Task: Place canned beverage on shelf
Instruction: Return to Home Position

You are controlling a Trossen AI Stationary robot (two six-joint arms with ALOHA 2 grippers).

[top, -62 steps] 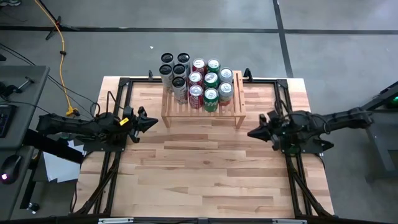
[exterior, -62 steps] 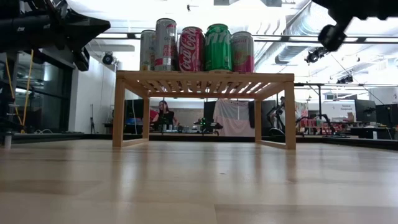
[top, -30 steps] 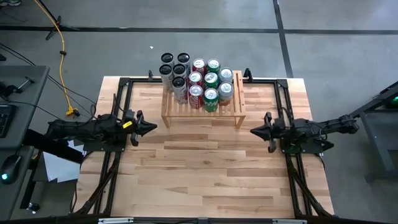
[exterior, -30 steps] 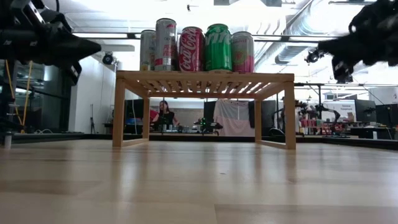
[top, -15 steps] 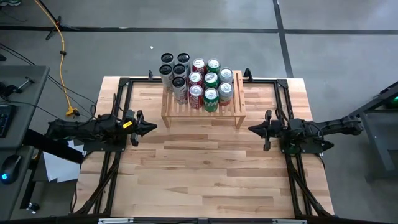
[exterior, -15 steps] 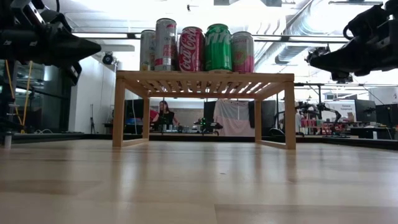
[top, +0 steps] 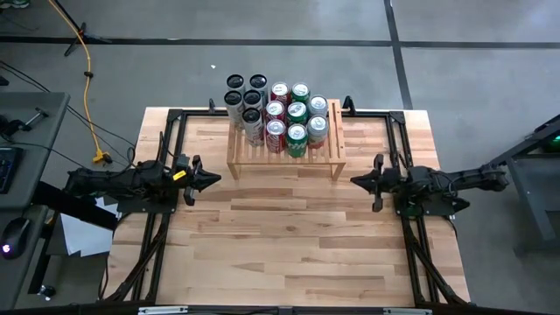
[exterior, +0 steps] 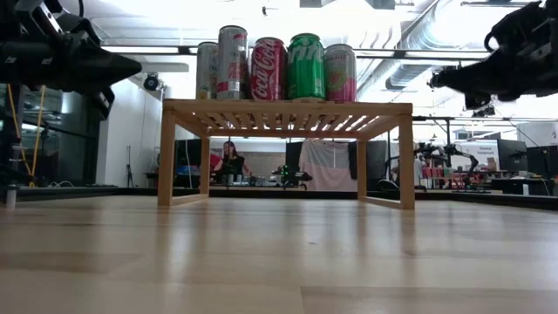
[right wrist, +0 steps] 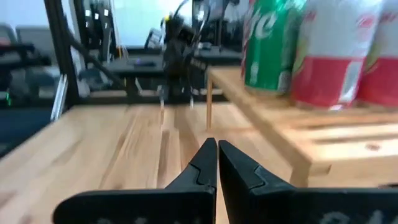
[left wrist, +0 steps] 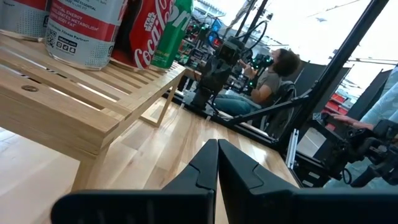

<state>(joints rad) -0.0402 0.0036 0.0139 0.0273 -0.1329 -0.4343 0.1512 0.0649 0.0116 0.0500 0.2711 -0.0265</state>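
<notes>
Left pincer point(top: 210, 178) pressed together, empty, left of shelf point(top: 280, 162) | right pincer point(top: 354, 181) likewise, right of it | cans point(top: 282, 114) stand on shelf | homing step; only parking remains, I'd say

Low view: front four cans point(exterior: 277, 68) hide rows behind. Left arm point(exterior: 65, 61) and right arm point(exterior: 510, 65) cut off by picture edges. Person point(exterior: 232, 164) beyond shelf point(exterior: 283, 109) too small to make out. Left wrist view: tops of cans cut off. Right wrist view: cans blurred, labels unreadable, tops cut off. High view: shelf slats mostly covered by cans.
</notes>
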